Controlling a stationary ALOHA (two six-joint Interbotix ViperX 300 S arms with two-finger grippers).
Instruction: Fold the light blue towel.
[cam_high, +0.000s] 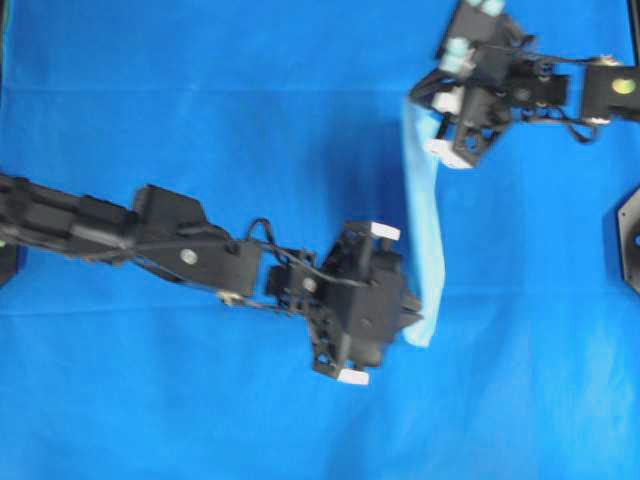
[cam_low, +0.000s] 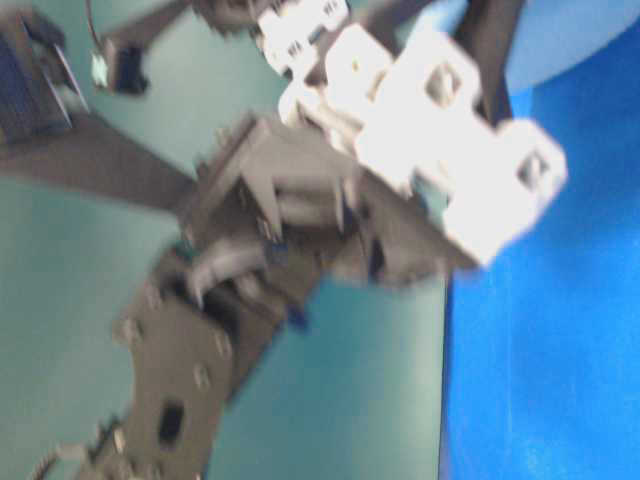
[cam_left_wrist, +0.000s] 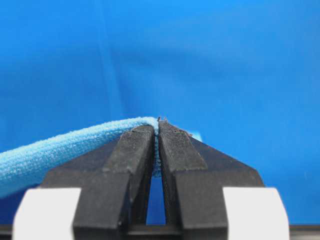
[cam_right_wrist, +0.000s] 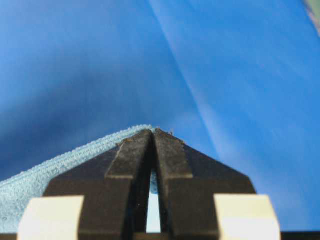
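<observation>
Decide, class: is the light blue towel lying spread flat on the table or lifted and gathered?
Lifted and gathered. The light blue towel hangs as a narrow strip between the left gripper and right gripper, each shut on an edge.

The light blue towel (cam_high: 424, 225) is showing pale sky blue with a fine woven grain, against the tablecloth (cam_high: 200, 100), which is reading as a plain, deeper royal blue. The left gripper (cam_left_wrist: 158, 131) and right gripper (cam_right_wrist: 153, 136) are showing matte black ribbed fingers with white blocks nearer the cameras. The far wall (cam_low: 60, 300) is looking teal.
</observation>
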